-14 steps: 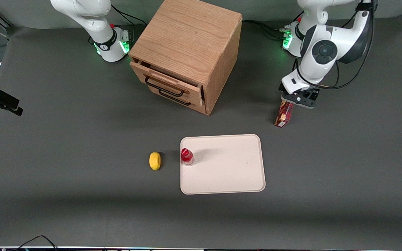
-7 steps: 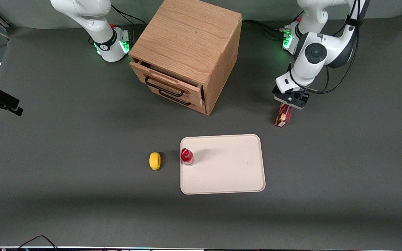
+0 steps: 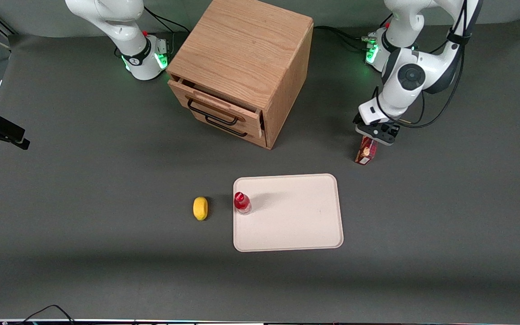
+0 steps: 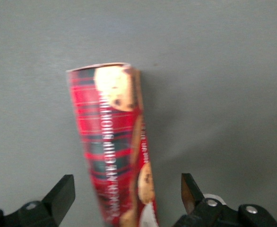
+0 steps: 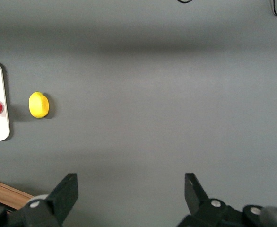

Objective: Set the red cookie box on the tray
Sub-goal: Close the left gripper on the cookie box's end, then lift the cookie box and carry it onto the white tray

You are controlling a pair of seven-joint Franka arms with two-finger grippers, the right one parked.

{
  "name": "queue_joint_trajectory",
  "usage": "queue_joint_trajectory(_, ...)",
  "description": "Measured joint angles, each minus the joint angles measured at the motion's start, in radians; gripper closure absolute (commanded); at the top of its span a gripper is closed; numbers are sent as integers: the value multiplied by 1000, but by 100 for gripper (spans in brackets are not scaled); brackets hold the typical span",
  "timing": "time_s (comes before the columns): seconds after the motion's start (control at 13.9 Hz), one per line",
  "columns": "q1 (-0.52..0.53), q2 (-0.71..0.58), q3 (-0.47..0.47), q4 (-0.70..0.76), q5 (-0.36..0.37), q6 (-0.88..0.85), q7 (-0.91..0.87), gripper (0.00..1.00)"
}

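Observation:
The red cookie box [image 3: 366, 152] stands on end on the grey table, farther from the front camera than the tray [image 3: 296, 225] and toward the working arm's end. My left gripper [image 3: 373, 135] hovers right over its top, open. In the left wrist view the box [image 4: 115, 142] runs between my two spread fingertips [image 4: 63, 194], which stand apart from both its sides. The cream-white tray lies flat nearer the front camera.
A small red-capped bottle [image 3: 242, 202] stands on the tray's edge. A yellow lemon-like object [image 3: 200, 208] lies on the table beside the tray. A wooden drawer cabinet [image 3: 242, 67] with its upper drawer slightly open stands farther back.
My left arm has lowered and shifted slightly, bringing the gripper closer down over the top of the box. The box has not moved.

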Motion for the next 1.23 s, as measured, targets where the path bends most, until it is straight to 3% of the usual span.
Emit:
queue_joint_trajectory(0.29, 0, 32, 33, -1, 2, 25, 23, 87)
queue_joint_trajectory(0.36, 0, 32, 33, -1, 2, 25, 23, 100)
queue_joint_trajectory(0.94, -5, 30, 32, 26, 2, -12, 17, 100)
queue_joint_trajectory(1.23, -5, 4, 33, 261, 2, -350, 10, 100)
